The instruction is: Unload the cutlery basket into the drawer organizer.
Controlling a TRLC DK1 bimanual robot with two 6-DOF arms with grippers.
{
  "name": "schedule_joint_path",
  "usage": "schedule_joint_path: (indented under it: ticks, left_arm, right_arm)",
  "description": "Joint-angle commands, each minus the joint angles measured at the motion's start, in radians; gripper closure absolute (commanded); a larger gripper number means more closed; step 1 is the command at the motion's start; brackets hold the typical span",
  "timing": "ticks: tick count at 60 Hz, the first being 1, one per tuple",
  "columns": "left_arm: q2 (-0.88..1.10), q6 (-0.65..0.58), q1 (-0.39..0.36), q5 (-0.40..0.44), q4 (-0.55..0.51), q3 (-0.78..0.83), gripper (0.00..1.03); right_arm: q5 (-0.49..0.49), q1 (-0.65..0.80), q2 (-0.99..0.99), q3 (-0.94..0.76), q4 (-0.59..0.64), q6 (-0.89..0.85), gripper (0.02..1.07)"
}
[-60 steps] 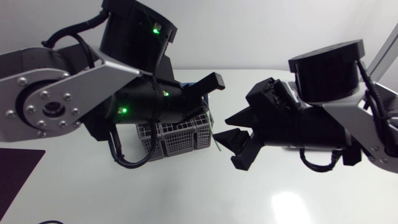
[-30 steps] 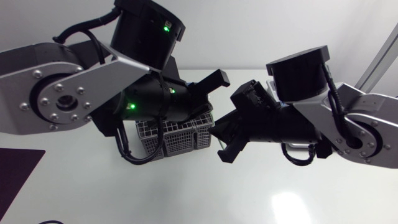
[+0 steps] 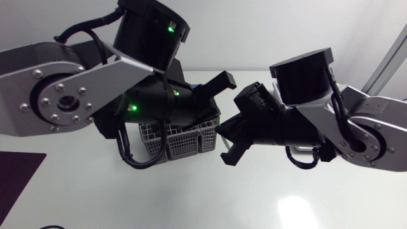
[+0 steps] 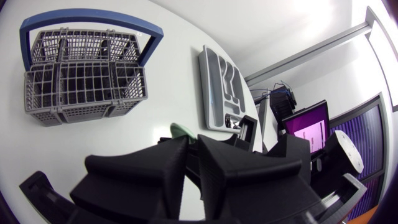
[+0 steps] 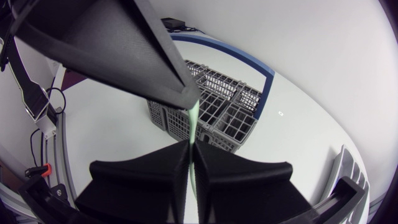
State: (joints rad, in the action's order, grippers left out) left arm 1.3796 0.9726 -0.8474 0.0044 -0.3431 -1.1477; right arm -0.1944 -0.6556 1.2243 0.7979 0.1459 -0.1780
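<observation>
Our right tool (image 5: 189, 144) is clamped narrow on a thin pale green utensil (image 5: 194, 118), which it holds above the worktop (image 3: 191, 191). Just ahead, our left tool (image 4: 193, 140) meets it tip to tip, with its fingers nearly together on the same utensil's other end. Beyond both stands the grey cutlery basket (image 5: 214, 106) with its blue handle (image 5: 264, 71); we cannot tell what its compartments hold. Farther off, apart from the basket, lies the grey drawer organizer (image 4: 208, 68), with dark shapes in its slots.
</observation>
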Motion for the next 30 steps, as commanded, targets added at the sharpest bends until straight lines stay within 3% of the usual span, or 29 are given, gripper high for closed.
schedule_joint_path:
  ticks: [1,6,10,30]
  left_arm:
    - [0.006,0.018,0.002,0.022,0.003,-0.035,0.42]
    - [-0.002,0.015,0.007,0.034,0.01,-0.035,0.18]
    - [-0.013,0.012,0.014,0.034,0.023,-0.029,0.07]
    - [-0.102,-0.025,0.111,0.012,0.055,-0.004,0.05]
  right_arm:
    - [-0.005,-0.006,0.012,0.012,-0.003,0.023,1.01]
    - [-0.013,-0.006,0.007,0.011,0.009,0.023,1.01]
    - [-0.017,-0.006,0.001,0.009,0.02,0.023,1.01]
    - [-0.117,0.136,-0.097,-0.026,0.127,-0.041,1.01]
